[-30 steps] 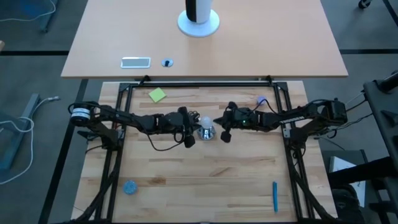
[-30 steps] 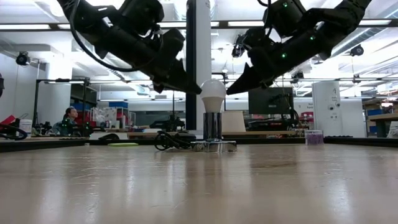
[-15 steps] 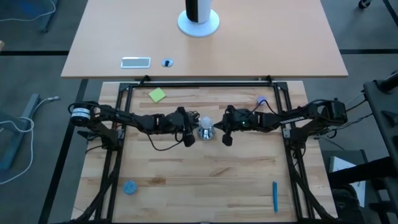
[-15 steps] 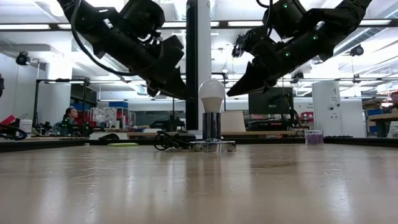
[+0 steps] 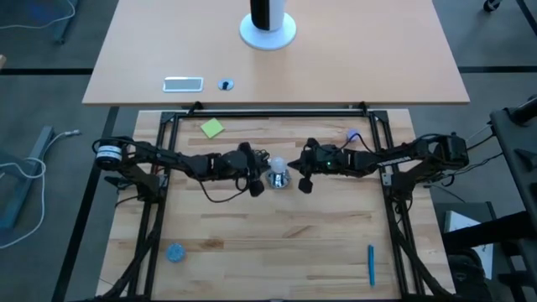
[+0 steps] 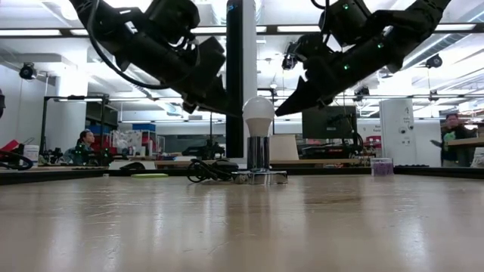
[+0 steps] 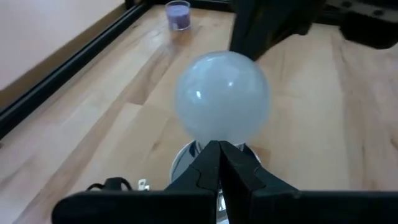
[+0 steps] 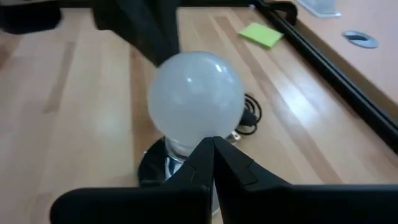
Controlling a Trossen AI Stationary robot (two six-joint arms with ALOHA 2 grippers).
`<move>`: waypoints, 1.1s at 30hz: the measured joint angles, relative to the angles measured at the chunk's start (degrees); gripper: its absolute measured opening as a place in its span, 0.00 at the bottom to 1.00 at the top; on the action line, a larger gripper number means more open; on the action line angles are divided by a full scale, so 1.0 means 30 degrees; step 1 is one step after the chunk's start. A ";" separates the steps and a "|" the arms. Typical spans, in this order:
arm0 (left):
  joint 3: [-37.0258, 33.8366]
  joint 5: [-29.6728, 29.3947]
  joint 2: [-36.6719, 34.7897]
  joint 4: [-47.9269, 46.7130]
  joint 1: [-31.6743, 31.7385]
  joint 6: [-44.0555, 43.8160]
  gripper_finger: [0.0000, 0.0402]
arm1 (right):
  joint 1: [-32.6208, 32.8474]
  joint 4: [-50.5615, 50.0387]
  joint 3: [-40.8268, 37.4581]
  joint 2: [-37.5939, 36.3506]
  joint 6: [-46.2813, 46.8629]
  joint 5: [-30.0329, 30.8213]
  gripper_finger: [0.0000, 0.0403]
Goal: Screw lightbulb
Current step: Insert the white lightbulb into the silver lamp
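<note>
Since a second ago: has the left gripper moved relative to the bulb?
No. In the low view the left gripper has stayed in place beside the bulb. A second ago its tip reached the bulb's edge, as it does now.

White lightbulb [image 6: 259, 115] upright in socket [image 6: 259, 153]

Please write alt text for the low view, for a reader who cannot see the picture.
A white lightbulb stands upright in a shiny silver socket on a wooden table. The left end effector and the right end effector, both shut, point down at it from either side. A black cord lies beside the socket.
</note>
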 joint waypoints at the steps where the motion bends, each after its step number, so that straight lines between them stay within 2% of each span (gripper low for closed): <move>1: 0.0000 -0.0044 0.0015 -0.0024 0.0004 0.0004 0.00 | 0.0025 -0.0020 0.0006 0.0000 0.0006 -0.0128 0.00; 6: 0.0000 -0.0350 0.0073 -0.0210 0.0013 -0.0051 0.00 | 0.0083 -0.0024 0.0032 0.0000 0.0030 -0.1228 0.00; 11: 0.0000 -0.0682 0.0066 -0.1011 -0.0004 -0.0222 0.00 | 0.0098 -0.0955 0.0079 -0.0041 0.0144 -0.0995 0.00; 14: 0.0000 -0.0605 0.0044 -0.1219 -0.0157 -0.0291 0.00 | 0.0088 -0.2080 0.0128 -0.0087 0.0056 -0.0126 0.00; 17: 0.0000 0.0551 0.0044 -0.1245 -0.0298 -0.0424 0.00 | 0.0083 -0.2607 0.0152 -0.0087 -0.0261 0.1294 0.00; 20: 0.0000 0.2176 0.0036 -0.0454 -0.0353 -0.0276 0.00 | -0.0023 -0.2044 0.0159 -0.0095 -0.0622 0.1475 0.00; 22: 0.0000 0.2276 0.0029 0.0014 -0.0360 -0.0048 0.00 | -0.0066 -0.1427 0.0159 -0.0095 -0.0663 0.1398 0.00; 33: 0.0000 -0.1142 0.0110 0.0088 -0.0200 0.0922 0.00 | 0.0067 -0.0344 0.0166 -0.0007 -0.0255 -0.1024 0.00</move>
